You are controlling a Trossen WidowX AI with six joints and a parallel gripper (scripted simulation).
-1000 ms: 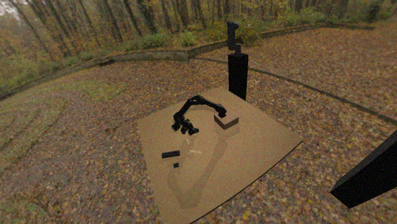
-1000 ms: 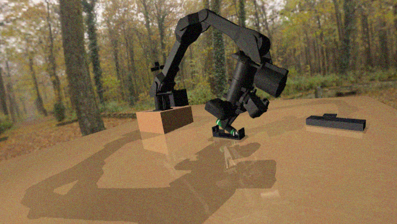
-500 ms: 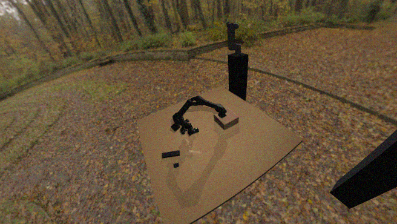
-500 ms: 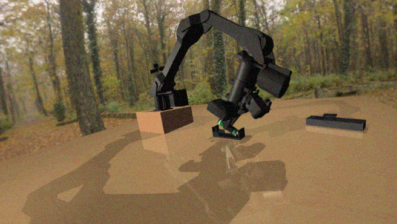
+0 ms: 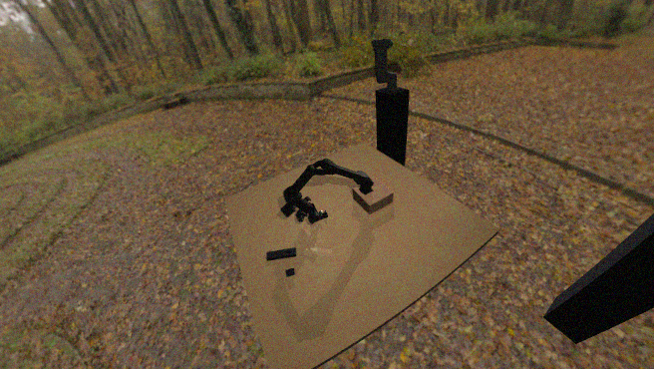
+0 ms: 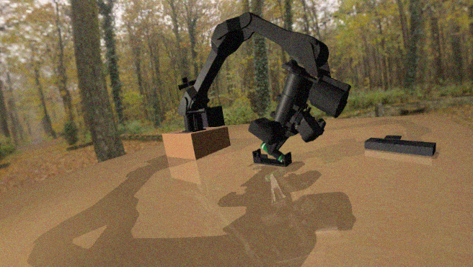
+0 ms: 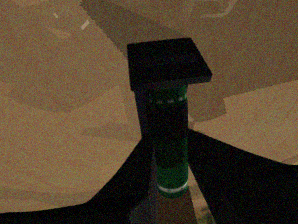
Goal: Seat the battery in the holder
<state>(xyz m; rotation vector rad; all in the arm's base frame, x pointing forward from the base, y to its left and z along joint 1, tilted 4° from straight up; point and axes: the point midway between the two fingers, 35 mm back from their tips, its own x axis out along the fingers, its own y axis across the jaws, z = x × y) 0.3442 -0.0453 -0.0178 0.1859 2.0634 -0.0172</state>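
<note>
The black jointed robot arm (image 6: 252,32) leans steeply down over the small black open-topped battery holder (image 6: 271,159), which rests on the tan wooden table (image 6: 360,202). The jaws are nearly closed and clamped on the green cylindrical battery (image 7: 170,159). The battery lies tilted, its lower end inside the holder and its upper end raised between the jaws. A long black rectangular bar (image 6: 399,146) lies well apart to the side.

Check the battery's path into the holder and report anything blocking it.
Nothing visible blocks it. The gripper holds the green battery tilted in the holder, far end toward the dark end wall. The lip is not discernible.
</note>
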